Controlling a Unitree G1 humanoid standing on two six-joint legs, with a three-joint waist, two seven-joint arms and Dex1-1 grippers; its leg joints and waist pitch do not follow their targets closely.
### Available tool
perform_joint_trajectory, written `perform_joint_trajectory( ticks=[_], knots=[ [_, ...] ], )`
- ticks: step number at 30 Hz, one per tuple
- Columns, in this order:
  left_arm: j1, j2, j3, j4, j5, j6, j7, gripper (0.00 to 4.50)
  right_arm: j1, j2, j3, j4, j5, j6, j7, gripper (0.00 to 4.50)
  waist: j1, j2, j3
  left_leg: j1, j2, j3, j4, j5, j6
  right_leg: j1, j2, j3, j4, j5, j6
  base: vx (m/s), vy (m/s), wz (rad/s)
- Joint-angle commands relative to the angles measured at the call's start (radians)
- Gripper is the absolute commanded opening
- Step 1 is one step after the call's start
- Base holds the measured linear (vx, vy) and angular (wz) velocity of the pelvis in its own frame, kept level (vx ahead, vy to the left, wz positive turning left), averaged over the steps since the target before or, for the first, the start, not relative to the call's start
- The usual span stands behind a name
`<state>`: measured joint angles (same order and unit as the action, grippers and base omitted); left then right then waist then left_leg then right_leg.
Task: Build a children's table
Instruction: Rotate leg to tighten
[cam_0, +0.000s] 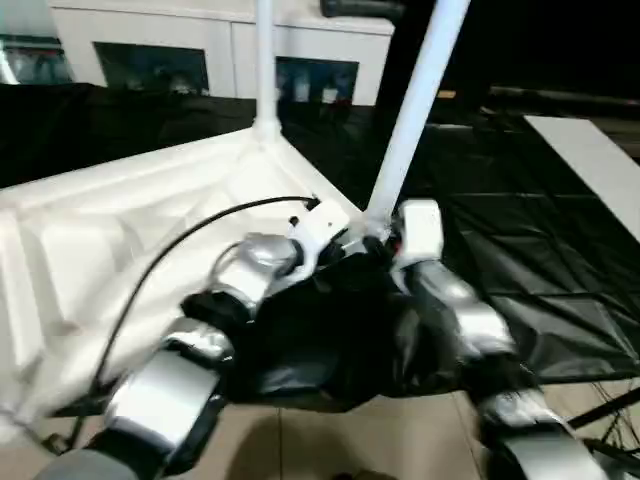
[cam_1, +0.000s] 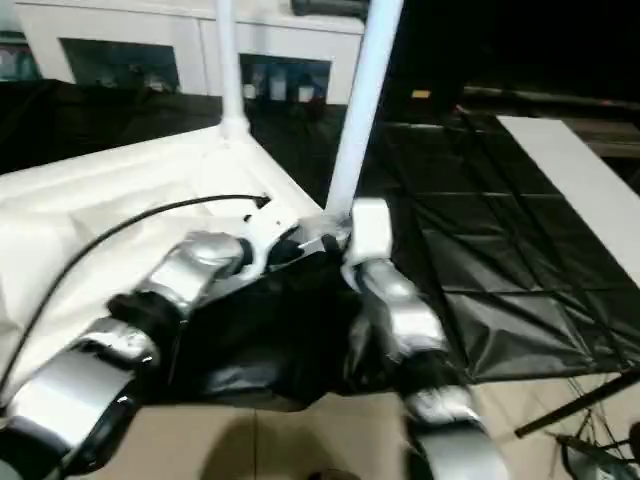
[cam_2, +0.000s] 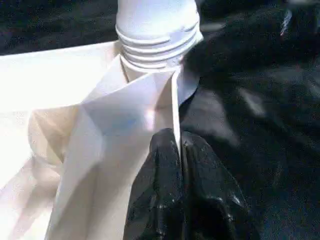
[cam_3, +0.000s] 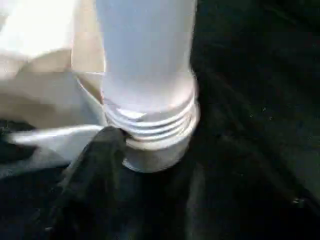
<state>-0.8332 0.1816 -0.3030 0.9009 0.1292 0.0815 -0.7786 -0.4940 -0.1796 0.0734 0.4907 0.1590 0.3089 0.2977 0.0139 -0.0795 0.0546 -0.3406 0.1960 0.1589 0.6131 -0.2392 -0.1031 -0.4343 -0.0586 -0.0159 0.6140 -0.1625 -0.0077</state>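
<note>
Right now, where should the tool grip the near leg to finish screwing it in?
Grip the near leg low on its smooth tube, just above the exposed threads, coming from the robot's side. It leans in its corner socket and still needs turning; the round shaft suits a two-finger pinch.

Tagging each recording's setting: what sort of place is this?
Probably an indoor room used as a workspace: a white cabinet with glass doors stands behind, black sheeting covers the work surface, and tiled floor shows below.
</note>
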Motion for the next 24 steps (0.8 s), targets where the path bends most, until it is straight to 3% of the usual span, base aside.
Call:
perform_joint_trajectory(
  ticks=[1,6,12,18,24],
  knots=[
    [0.029,0.008,-0.039,-0.031,0.002,-0.037,-0.11,0.0,0.016,-0.038,0.001,-0.048,-0.011,0.027,0.053,3.49,0.006,0.01,-0.063,-0.009,0.019,0.011,-0.074,-0.053,0.096,0.079,-0.058,0.033,-0.06,-0.047,-0.273,0.0,0.0,0.0],
    [0.075,0.088,-0.07,-0.089,-0.015,-0.071,-0.268,0.0,0.114,-0.186,0.022,-0.205,0.075,0.075,0.282,3.99,0.013,0.014,-0.065,-0.004,0.023,0.013,-0.075,-0.06,0.084,0.075,-0.057,0.032,-0.057,-0.056,-0.283,0.0,0.0,0.0],
    [0.12,0.139,-0.08,-0.185,-0.043,-0.051,-0.383,0.0,0.188,-0.276,0.062,-0.29,0.091,0.058,0.462,4.47,0.018,0.013,-0.063,-0.004,0.027,0.018,-0.075,-0.084,0.081,0.073,-0.059,0.033,-0.06,-0.084,-0.286,0.0,0.0,0.0],
    [0.163,0.175,-0.085,-0.28,-0.073,-0.023,-0.473,0.0,0.198,-0.276,0.058,-0.299,0.144,0.062,0.551,4.49,0.018,0.014,-0.062,-0.002,0.031,0.021,-0.076,-0.085,0.078,0.068,-0.058,0.032,-0.058,-0.088,-0.294,0.0,0.0,0.0],
    [0.17,0.182,-0.081,-0.287,-0.07,-0.022,-0.479,0.0,0.159,-0.257,0.071,-0.23,0.114,-0.008,0.56,4.49,0.018,0.01,-0.064,-0.003,0.027,0.022,-0.074,-0.071,0.066,0.069,-0.058,0.031,-0.057,-0.094,-0.282,0.0,0.0,0.0]
  ],
)
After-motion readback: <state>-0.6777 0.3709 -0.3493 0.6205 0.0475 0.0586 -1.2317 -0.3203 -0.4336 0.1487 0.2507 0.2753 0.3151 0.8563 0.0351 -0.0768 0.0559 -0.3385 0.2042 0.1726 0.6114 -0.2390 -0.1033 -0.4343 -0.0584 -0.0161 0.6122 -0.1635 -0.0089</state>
